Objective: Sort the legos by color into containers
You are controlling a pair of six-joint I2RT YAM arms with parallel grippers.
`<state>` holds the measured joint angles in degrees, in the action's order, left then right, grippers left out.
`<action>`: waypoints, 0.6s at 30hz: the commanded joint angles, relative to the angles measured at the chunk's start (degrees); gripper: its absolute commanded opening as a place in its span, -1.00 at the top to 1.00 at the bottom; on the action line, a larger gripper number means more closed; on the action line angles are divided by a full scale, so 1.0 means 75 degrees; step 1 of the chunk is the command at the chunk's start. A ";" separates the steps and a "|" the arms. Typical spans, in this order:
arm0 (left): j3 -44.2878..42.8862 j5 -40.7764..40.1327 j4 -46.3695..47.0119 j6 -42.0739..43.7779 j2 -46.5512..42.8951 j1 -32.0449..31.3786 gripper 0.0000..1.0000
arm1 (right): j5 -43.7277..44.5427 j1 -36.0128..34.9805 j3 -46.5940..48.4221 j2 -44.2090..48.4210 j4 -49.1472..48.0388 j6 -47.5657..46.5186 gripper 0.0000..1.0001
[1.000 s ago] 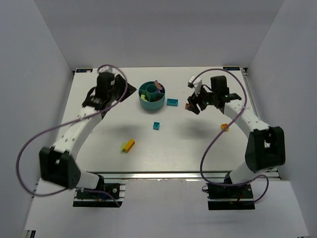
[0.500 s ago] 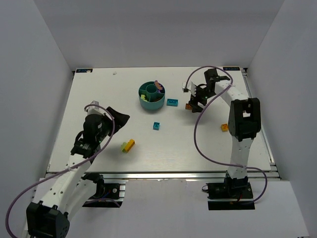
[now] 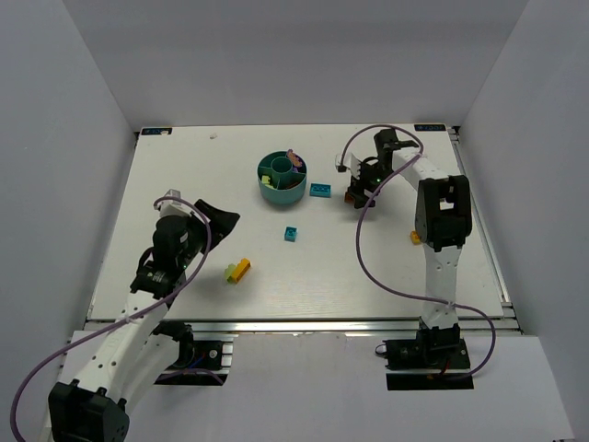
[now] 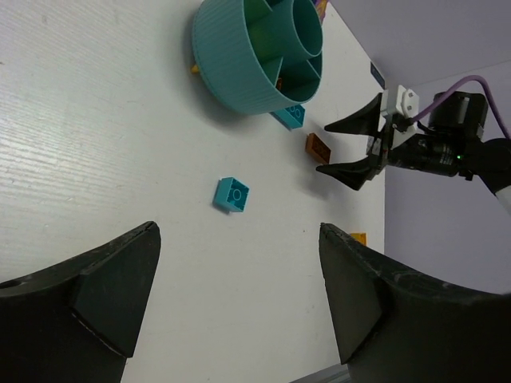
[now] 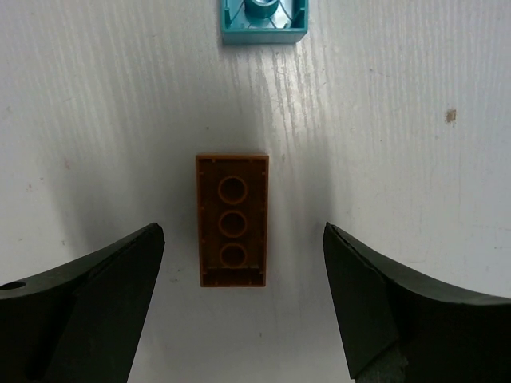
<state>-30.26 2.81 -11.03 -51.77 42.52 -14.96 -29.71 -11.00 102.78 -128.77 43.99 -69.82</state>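
Note:
The teal divided bowl (image 3: 282,179) (image 4: 239,72) stands at the back centre, with purple and orange legos (image 3: 294,161) in a far compartment. A teal lego (image 3: 320,190) (image 4: 288,116) lies just right of the bowl, and another teal lego (image 3: 291,234) (image 4: 231,195) sits mid-table. An orange lego (image 5: 231,219) (image 4: 318,148) lies upside down between the fingers of my right gripper (image 5: 243,231) (image 3: 361,189), which is open and apart from it. My left gripper (image 4: 237,239) (image 3: 221,216) hangs open and empty at the left, pointing towards the bowl.
A yellow lego (image 3: 242,267) joined to a lime one (image 3: 229,273) lies at the near left-centre. Another orange lego (image 3: 416,237) (image 4: 357,237) rests beside the right arm's forearm. The teal lego (image 5: 263,20) lies just ahead of the right fingers. Grey walls enclose the table.
The left arm swung from the back left, beside the bowl, to the near left and its gripper opened. The right gripper moved down over the orange lego and opened wider.

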 commanded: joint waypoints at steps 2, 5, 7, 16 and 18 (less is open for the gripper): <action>0.0004 0.0398 0.0544 -0.0012 0.0084 0.0014 -0.80 | 0.0036 0.0002 0.0627 -0.0337 0.0147 -0.0042 -0.66; 0.0015 0.0644 0.0825 -0.0047 0.0201 0.0014 -0.80 | 0.0025 0.0002 0.0862 -0.0526 0.0451 -0.0194 -0.58; 0.0050 0.0843 0.1106 -0.0105 0.0260 0.0014 -0.80 | 0.0024 0.0002 0.0874 -0.0619 0.0650 -0.0334 -0.54; 0.0191 0.1406 0.2090 -0.0843 0.1008 0.0003 -0.80 | -0.0116 0.0002 0.0617 -0.0609 0.1307 -0.0792 0.30; 0.0226 0.1570 0.2429 -0.1018 0.1220 -0.0056 -0.78 | -0.0174 0.0002 0.0197 -0.0410 0.1040 -0.0745 0.58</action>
<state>-29.41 11.60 2.09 -56.75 50.30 -15.03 -30.85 -10.98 107.57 -132.44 50.09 -74.00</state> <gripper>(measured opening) 0.896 0.419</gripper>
